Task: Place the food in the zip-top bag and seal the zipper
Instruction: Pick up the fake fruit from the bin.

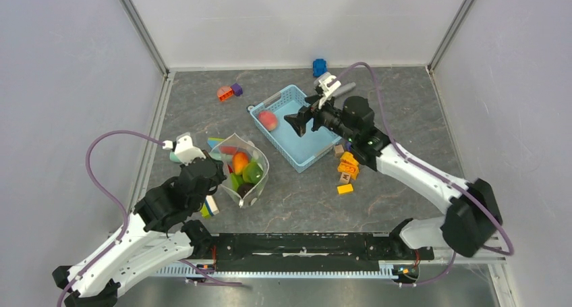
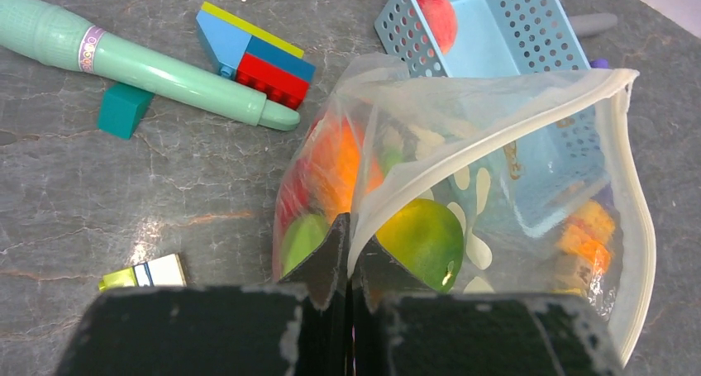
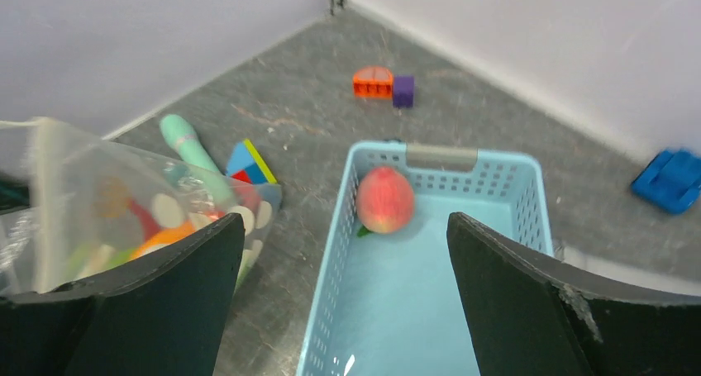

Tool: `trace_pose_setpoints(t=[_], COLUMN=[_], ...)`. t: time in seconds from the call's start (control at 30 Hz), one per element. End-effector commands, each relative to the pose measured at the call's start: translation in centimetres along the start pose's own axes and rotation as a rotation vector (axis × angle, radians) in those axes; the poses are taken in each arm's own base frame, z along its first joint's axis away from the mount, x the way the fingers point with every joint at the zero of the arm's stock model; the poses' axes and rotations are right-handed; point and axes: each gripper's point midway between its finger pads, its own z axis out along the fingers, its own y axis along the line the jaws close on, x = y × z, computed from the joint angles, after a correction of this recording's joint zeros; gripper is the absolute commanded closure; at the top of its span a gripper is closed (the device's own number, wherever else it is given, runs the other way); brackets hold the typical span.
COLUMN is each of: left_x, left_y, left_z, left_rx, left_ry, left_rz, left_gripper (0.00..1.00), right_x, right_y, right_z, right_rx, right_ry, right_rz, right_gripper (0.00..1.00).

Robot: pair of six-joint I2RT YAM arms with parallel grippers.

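Right hand wide open above light-blue mesh basket, where pink-red glossy toy peach lies at far end. Left hand pinched on mouth edge of clear dotted zip-top bag, mouth gaping. Advice: centre hand astride peach, clear of basket wall, before closing

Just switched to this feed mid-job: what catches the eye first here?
The left gripper pinches the edge of the zip-top bag, standing open at left centre with bright toy food inside, a green fruit among it. Beside it, the right gripper hovers open over the light-blue basket, where a lone pink-red peach lies at one end.
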Motion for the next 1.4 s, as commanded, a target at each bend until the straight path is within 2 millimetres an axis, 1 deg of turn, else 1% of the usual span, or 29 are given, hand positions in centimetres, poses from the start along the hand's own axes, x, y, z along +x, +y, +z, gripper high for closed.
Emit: trace_pose_setpoints(t=[0.0, 0.13, 0.23, 0.27, 0.33, 0.47, 0.57, 0.7, 0.87, 1.07, 1.23, 1.37], left_x=[-1.2, -1.2, -1.1, -1.1, -1.2, -1.2, -1.1, -1.1, -1.1, -1.0, -1.0, -0.9], left_y=[0.1, 0.0, 0.0, 0.0, -0.1, -0.2, -0.2, -0.2, -0.2, -0.2, -0.2, -0.2], left_z=[0.0, 0.0, 0.1, 0.1, 0.1, 0.1, 0.2, 0.3, 0.3, 0.3, 0.3, 0.3], left_rx=[-0.039, -0.032, -0.031, -0.032, -0.032, -0.033, -0.038, -0.042, -0.042, -0.040, -0.038, -0.037], left_ry=[-0.042, -0.039, -0.038, -0.037, -0.039, -0.038, -0.036, -0.032, -0.032, -0.029, -0.029, -0.026], left_rz=[-0.049, -0.042, -0.039, -0.039, -0.039, -0.040, -0.035, -0.022, -0.025, -0.026, -0.028, -0.028], left_gripper=[0.98, 0.98, 0.98, 0.98, 0.98, 0.98, 0.98, 0.98, 0.98, 0.98, 0.98, 0.98], right_x=[3.4, 6.6, 7.9, 8.7, 9.2, 11.2, 12.3, 14.1, 15.8, 17.4, 19.7, 20.9], right_y=[-2.1, -3.3, -4.2, -4.4, -4.8, -5.5, -5.5, -6.0, -6.6, -6.4, -6.0, -5.8], right_z=[3.4, 7.2, 9.9, 10.7, 12.2, 14.4, 15.3, 15.8, 16.6, 17.7, 18.1, 18.4], right_rx=[0.015, -0.001, 0.007, 0.010, 0.008, 0.031, 0.025, 0.051, 0.080, 0.072, 0.073, 0.076], right_ry=[0.089, 0.166, 0.185, 0.199, 0.186, 0.197, 0.188, 0.201, 0.214, 0.225, 0.258, 0.276], right_rz=[0.118, 0.093, 0.100, 0.111, 0.118, 0.165, 0.200, 0.229, 0.254, 0.303, 0.349, 0.376], right_gripper=[0.02, 0.02, 0.02, 0.02, 0.02, 0.02, 0.02, 0.02, 0.02, 0.02, 0.02, 0.02])
